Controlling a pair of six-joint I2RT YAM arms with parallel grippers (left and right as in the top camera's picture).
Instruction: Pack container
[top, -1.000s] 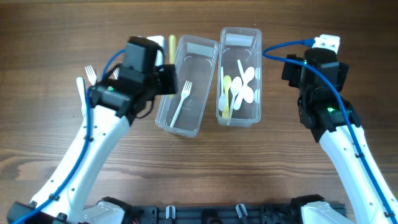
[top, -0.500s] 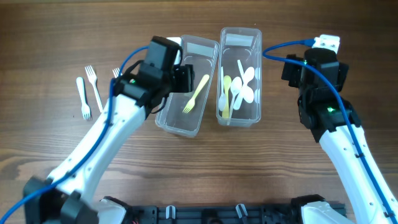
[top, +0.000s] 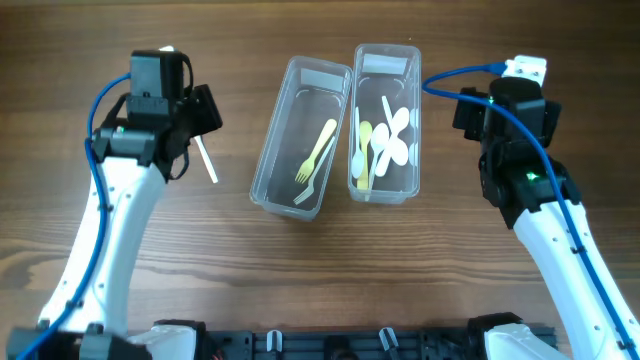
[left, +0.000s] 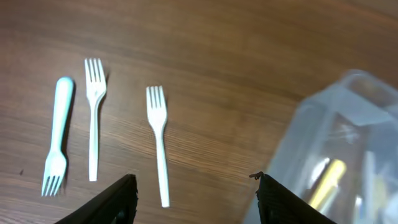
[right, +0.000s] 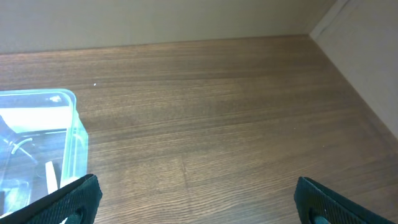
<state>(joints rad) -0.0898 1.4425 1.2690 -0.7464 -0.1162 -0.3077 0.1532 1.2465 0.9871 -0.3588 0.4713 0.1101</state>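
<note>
— Overhead: any writing on the left container (top: 298, 140) or the right container (top: 385, 122)?
— Each has a pale patch at its far end, too small to read. Both are clear and oblong, side by side in the middle of the desk (top: 320, 280). The left container holds a yellow fork (top: 320, 148) and a white fork (top: 316, 182); the right container holds white and yellow spoons (top: 385, 140).
— And the left fingers (top: 203, 110)?
— Left of both containers, apart from them.
— Left wrist?
— Fingers spread, nothing between them. Three loose forks (left: 158, 143) lie on the wood beyond. The left container's corner shows at right, something yellow inside.
— Right wrist?
— The right fingers (right: 78, 199) stand wide and empty over the wood, with a clear container corner at left.
</note>
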